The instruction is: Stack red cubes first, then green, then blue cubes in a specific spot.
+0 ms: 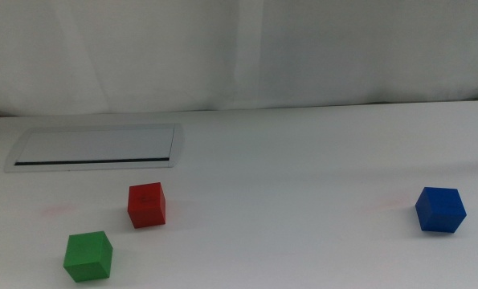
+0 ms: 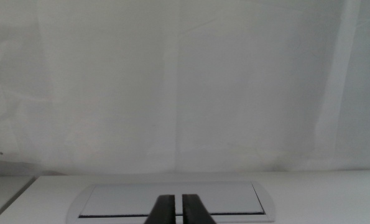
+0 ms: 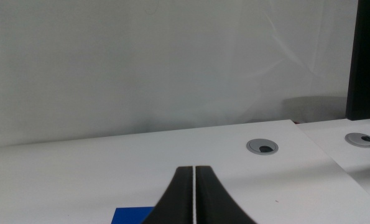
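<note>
Nothing stacked yet: all three cubes sit apart on the white table [image 1: 303, 160]. Red cube [image 1: 147, 205] lies just in front of the grey-framed panel [image 1: 96, 148], green cube [image 1: 88, 256] near it toward the camera; blue cube [image 1: 440, 209] well apart on the right. Both arms wait outside the middle view (likely parked clear to leave the cubes unobstructed). Left gripper [image 2: 173, 210] faces the panel, jaws clenched on nothing, red cube outside its view. Right gripper [image 3: 193, 196] likewise closed and empty, a blue corner [image 3: 134, 215] just beside its jaws.

left tool [image 2: 175, 208]: jaws closed | right tool [image 3: 193, 196]: jaws closed
</note>
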Robot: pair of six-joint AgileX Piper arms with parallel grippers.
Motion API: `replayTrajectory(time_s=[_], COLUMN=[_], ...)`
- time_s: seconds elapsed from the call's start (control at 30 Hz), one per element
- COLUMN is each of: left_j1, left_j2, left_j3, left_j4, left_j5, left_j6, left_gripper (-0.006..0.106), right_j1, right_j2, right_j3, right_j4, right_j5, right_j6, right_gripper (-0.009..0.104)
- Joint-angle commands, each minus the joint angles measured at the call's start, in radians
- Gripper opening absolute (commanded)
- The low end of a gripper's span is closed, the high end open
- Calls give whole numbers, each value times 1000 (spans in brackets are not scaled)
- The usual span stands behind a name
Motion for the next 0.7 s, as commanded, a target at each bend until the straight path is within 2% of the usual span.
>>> replayTrajectory(time_s=[0.0,0.07,0.1,0.13,0.2,0.23,0.27,0.3,0.67], left_j1=[-1,-1,-1,-1,-1,-1,-1,-1,-1], left_j2=[-6,-6,-6,-6,-6,-6,-6,-6,-6], left_j3=[39,39,39,39,39,39,39,39,29], left_j4=[-2,-2,-2,-4,-12,-12,-9,-12,-9], left_j5=[-10,-12,-14,-19,-41,-60,-73,-75,-85], left_j6=[-1,-1,-1,-4,-52,-93,-110,-116,-158], left_gripper=[4,11,22,32,55,70,85,93,93], right_j1=[-7,-7,-7,-7,-7,-7,-7,-7,-7], right_j2=[2,2,2,2,2,2,2,2,2], right_j3=[41,41,41,41,41,41,41,41,41], right_j4=[-8,-8,6,21,59,63,73,84,94], right_j5=[-12,-16,-28,-34,-43,-43,-43,-43,-60], right_j6=[-4,-4,6,23,44,51,51,56,54], right_gripper=[4,16,38,50,83,96,103,103,103])
